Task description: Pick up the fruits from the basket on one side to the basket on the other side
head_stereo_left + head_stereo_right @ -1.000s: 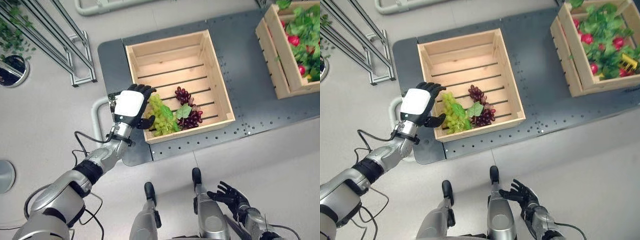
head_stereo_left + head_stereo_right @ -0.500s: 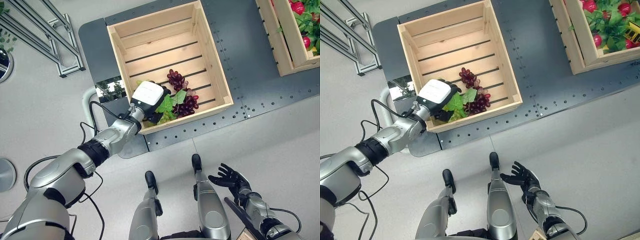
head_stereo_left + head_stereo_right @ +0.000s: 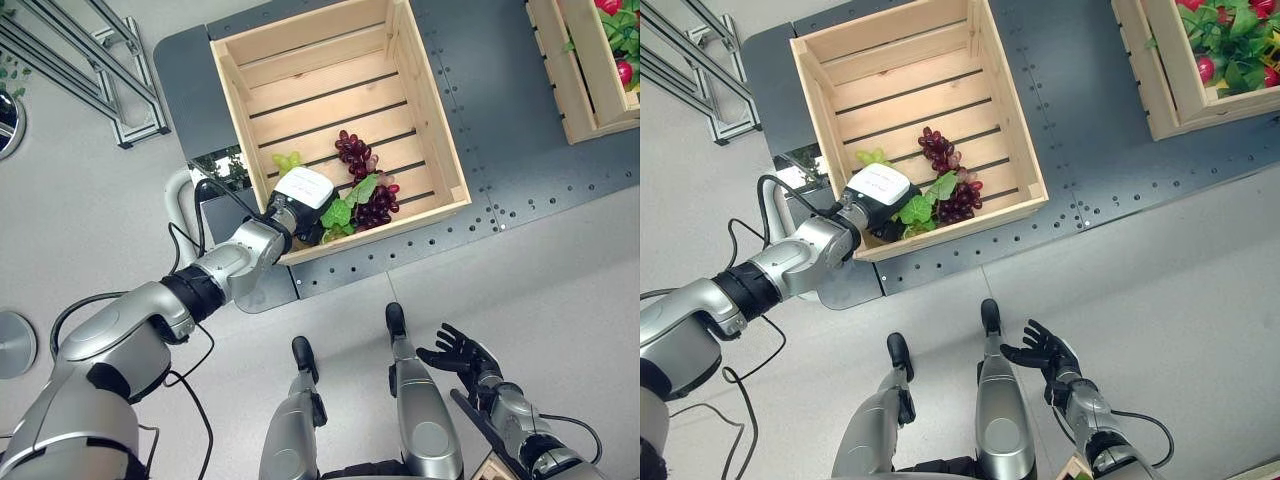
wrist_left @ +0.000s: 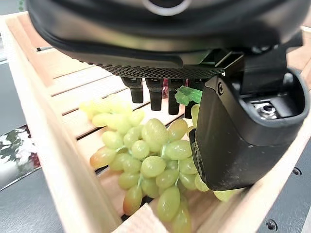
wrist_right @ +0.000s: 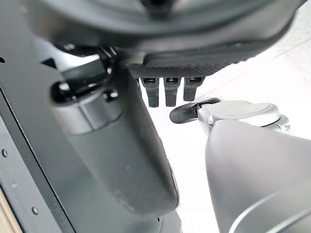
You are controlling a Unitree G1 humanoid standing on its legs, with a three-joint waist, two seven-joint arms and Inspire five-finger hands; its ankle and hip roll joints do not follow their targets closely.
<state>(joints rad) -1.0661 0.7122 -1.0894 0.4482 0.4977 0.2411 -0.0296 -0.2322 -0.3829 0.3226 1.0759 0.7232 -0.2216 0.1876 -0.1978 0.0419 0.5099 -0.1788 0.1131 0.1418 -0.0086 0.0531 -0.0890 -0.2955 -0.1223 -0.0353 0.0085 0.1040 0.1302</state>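
Observation:
A wooden crate stands on a grey platform. Inside it lie a bunch of green grapes, a bunch of purple grapes and green leaves. My left hand is down in the crate's near left corner, over the green grapes. Its fingers are straight beyond the bunch, and its thumb rests against the bunch's side. A few green grapes stick out past the hand. My right hand hangs open low at the right, away from the crates.
A second wooden crate at the upper right holds red fruit among leaves. A metal frame stands on the floor at the upper left. A pale pipe curves beside the platform's left edge.
My left hand went from the crate's left wall into the crate and now covers the green grapes. The camera view has shifted. My right hand stays idle.

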